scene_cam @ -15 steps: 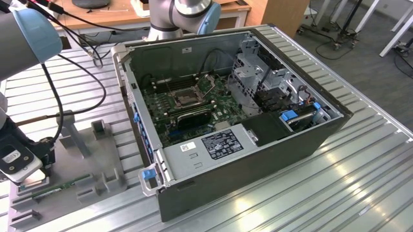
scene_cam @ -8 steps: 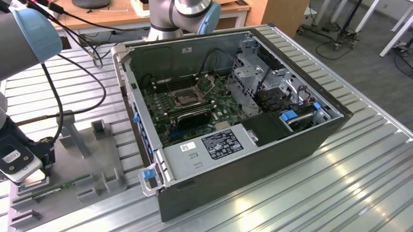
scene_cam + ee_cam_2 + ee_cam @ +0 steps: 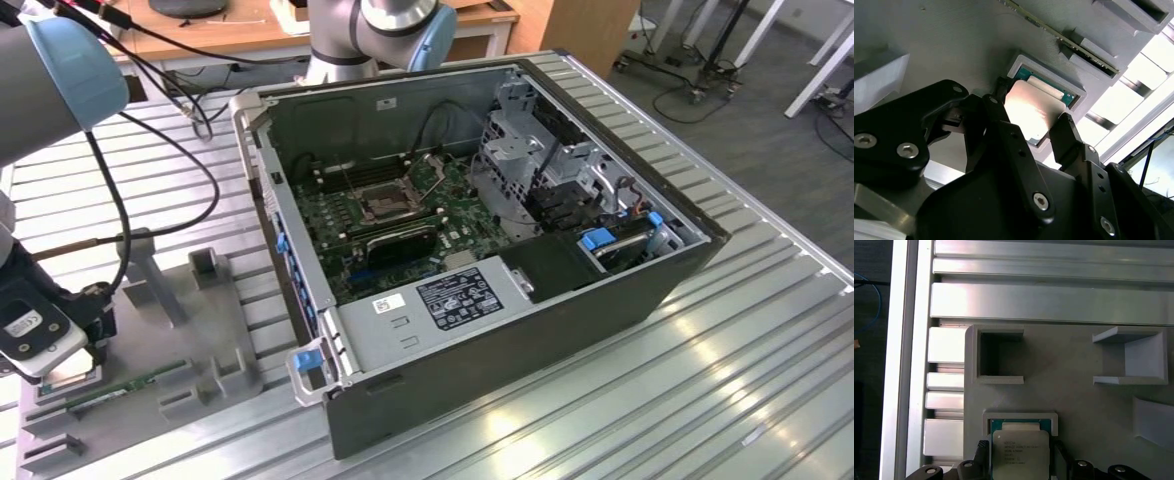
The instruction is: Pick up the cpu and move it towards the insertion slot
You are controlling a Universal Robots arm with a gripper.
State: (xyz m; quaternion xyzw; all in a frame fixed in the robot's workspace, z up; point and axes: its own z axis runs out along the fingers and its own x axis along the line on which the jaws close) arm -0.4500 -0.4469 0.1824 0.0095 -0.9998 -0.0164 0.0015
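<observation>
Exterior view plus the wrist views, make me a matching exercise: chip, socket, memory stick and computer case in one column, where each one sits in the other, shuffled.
Things:
1. chip
2. socket
3. memory stick
4. computer case

Places:
A. on the green board inside the case
B. lying open on the ribbed metal table
C. at the gripper, by a square grey holder
D. along the grey tray, near the gripper

Pairs: 1-C, 2-A, 3-D, 4-B.

On the tabletop (image 3: 721, 390), an open computer case (image 3: 534, 330) with the insertion slot (image 3: 387, 205) inside, and well apart at the exterior view's left a holder plate (image 3: 220, 320) with the cpu (image 3: 1020, 455) in its pocket, just under the hand (image 3: 1031, 107).
</observation>
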